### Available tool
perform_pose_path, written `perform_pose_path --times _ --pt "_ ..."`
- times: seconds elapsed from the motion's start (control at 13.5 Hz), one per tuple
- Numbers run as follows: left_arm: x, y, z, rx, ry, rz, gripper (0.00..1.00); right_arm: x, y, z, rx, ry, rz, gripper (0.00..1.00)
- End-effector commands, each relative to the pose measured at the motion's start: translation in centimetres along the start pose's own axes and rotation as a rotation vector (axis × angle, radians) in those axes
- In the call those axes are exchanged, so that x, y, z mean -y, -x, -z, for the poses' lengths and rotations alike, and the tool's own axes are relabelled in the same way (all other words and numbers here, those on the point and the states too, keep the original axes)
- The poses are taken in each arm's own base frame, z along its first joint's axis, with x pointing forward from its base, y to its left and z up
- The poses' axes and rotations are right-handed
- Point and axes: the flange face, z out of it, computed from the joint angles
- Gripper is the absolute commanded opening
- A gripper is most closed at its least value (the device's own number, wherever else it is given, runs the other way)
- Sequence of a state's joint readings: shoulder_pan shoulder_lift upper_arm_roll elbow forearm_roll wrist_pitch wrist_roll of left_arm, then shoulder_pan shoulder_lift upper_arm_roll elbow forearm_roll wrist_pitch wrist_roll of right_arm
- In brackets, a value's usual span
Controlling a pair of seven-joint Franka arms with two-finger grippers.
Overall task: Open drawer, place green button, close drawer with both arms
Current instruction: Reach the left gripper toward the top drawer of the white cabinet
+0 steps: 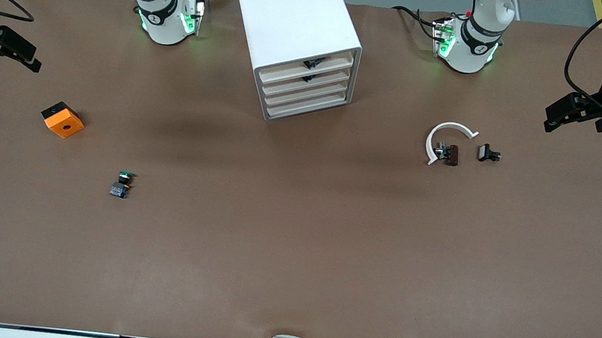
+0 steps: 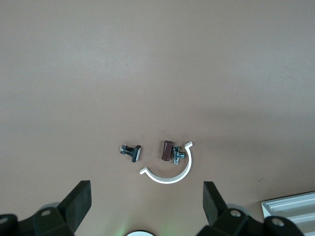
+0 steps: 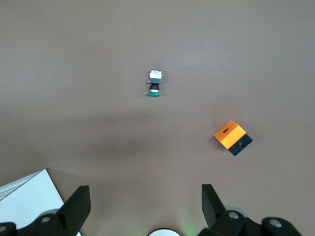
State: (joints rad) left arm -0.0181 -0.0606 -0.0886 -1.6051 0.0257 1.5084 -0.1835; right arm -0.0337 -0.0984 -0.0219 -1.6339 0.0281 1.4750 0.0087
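Green-capped button (image 1: 122,184) lies on table — both end effectors open, empty.

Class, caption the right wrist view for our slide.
Open right pincer above table, with button and orange cube lying apart.

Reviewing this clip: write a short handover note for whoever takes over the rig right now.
Left end effector: open, empty, waiting at its end of the table.
Right end effector: open, empty, at its end.
Cabinet stands between the arm bases, all four drawers shut.
Button lies on the table toward the right arm's end, nearer the front camera than the orange cube.
Done: nothing.
Left: open drawer, place button, close drawer.
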Motion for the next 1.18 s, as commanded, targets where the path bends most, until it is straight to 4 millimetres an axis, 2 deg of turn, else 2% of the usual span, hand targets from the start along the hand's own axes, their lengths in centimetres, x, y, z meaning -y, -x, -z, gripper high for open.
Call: perform_pose_path --times 0.0,0.15,0.3,0.52,0.59,0.81,1.11 --pt "-0.2 -0.2 0.4 -0.003 -0.003 -0.007 1.0 -0.1 0.8 0.3 -0.008 -0.018 -0.004 1.0" --pt "-0.2 -0.6 -0.1 0.008 -0.003 -0.009 1.0 -0.1 0.9 0.3 -0.01 -0.018 -0.004 1.0" --pt "0.2 -1.6 -1.5 0.034 -0.005 -0.006 1.0 -0.1 1.0 0.2 -0.007 -0.019 -0.005 1.0" --pt "0.3 -4.0 -6.0 0.113 -0.012 0.002 1.0 -0.1 1.6 -0.2 -0.015 -0.019 -0.005 1.0" --pt "-0.2 -5.0 -8.1 0.149 -0.013 -0.004 1.0 -0.1 1.6 -0.2 -0.015 -0.019 -0.005 1.0" --pt "-1.9 -7.2 -13.7 0.222 -0.004 0.016 1.0 -0.1 1.6 -0.1 -0.018 -0.018 -0.004 1.0" --pt "-5.7 -8.4 -21.0 0.377 0.051 0.26 1.0 -0.1 1.5 0.0 -0.021 -0.018 -0.004 1.0"
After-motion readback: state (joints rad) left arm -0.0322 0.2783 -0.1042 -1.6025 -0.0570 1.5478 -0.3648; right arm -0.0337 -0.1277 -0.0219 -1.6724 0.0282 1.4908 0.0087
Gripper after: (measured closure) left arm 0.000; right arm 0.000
